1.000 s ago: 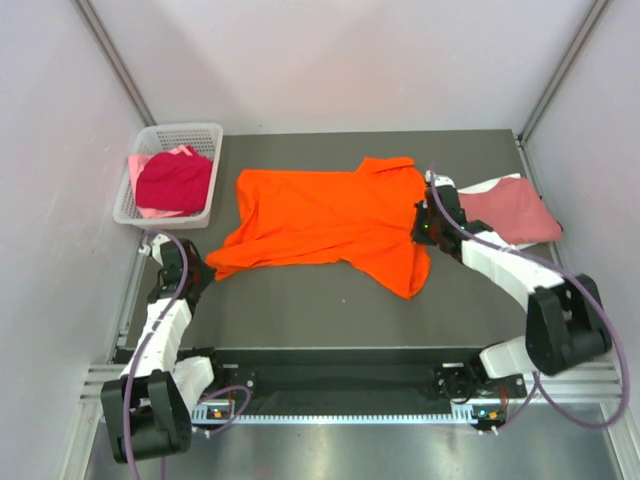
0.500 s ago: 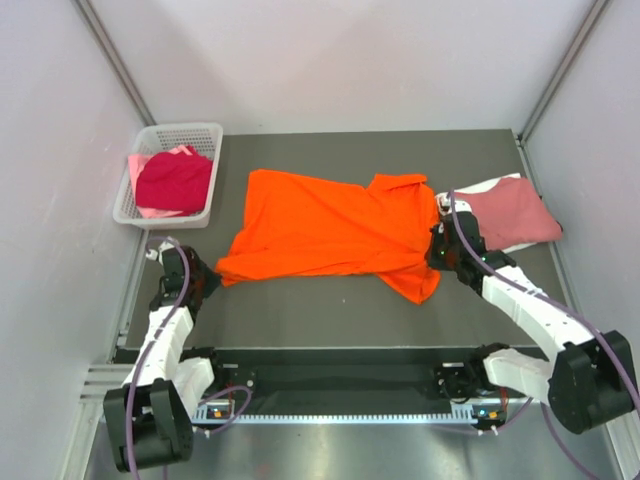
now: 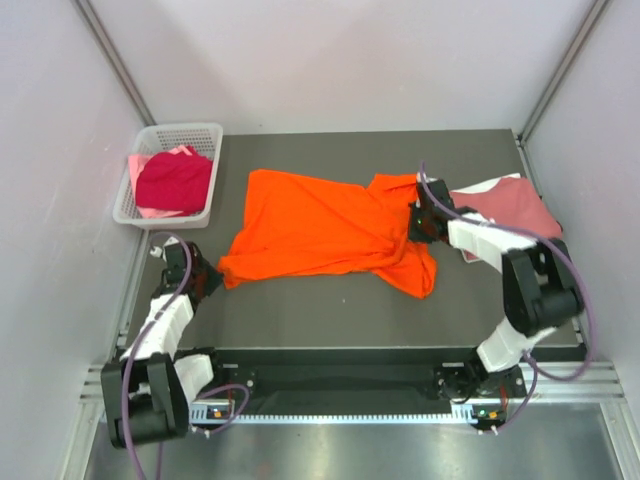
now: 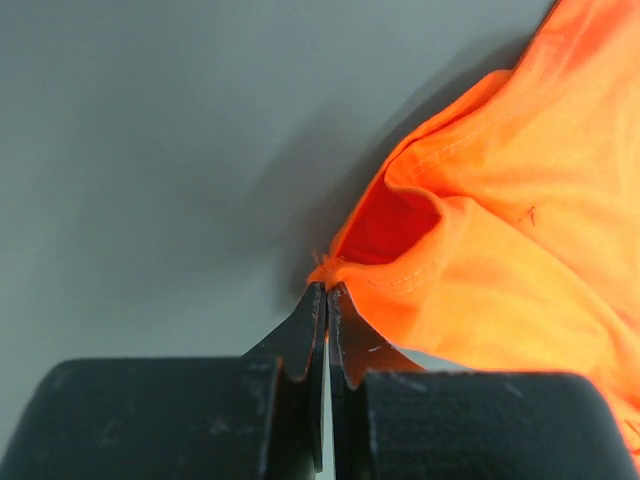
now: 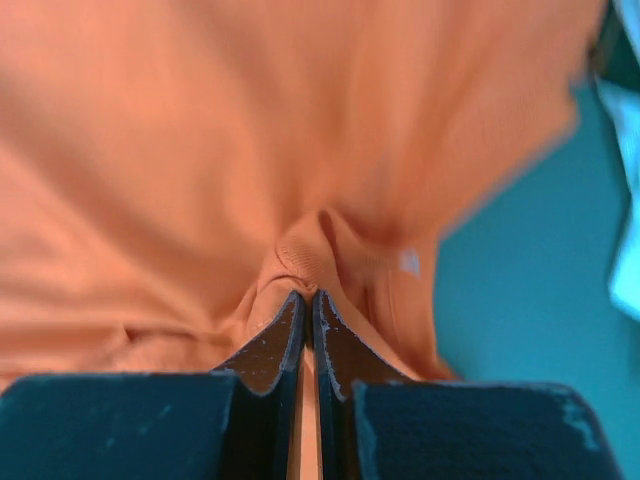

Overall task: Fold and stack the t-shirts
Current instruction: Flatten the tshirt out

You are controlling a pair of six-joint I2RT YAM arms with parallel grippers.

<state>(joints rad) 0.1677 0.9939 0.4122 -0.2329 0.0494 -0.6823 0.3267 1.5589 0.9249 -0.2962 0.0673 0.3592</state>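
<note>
A bright orange t-shirt (image 3: 320,225) lies spread and rumpled across the middle of the dark table (image 3: 330,310). My left gripper (image 3: 212,278) is shut on its near-left corner, and in the left wrist view the orange hem (image 4: 420,270) runs out from between the closed tips (image 4: 327,288). My right gripper (image 3: 415,222) is shut on a bunched, ribbed fold of the same shirt (image 5: 300,250) at its right end. A folded dusty rose t-shirt (image 3: 510,210) lies on white cloth (image 3: 478,188) at the right.
A white lattice basket (image 3: 205,135) at the back left corner holds a crimson t-shirt (image 3: 175,180) over pale pink cloth (image 3: 152,212). Walls close in the left, back and right. A metal rail (image 3: 330,395) runs along the near edge.
The right gripper swung toward the near right and then back up and left, leaving the orange shirt's right end bunched and overlapped. The shirt has slid a little to the right; the left gripper followed slightly.
</note>
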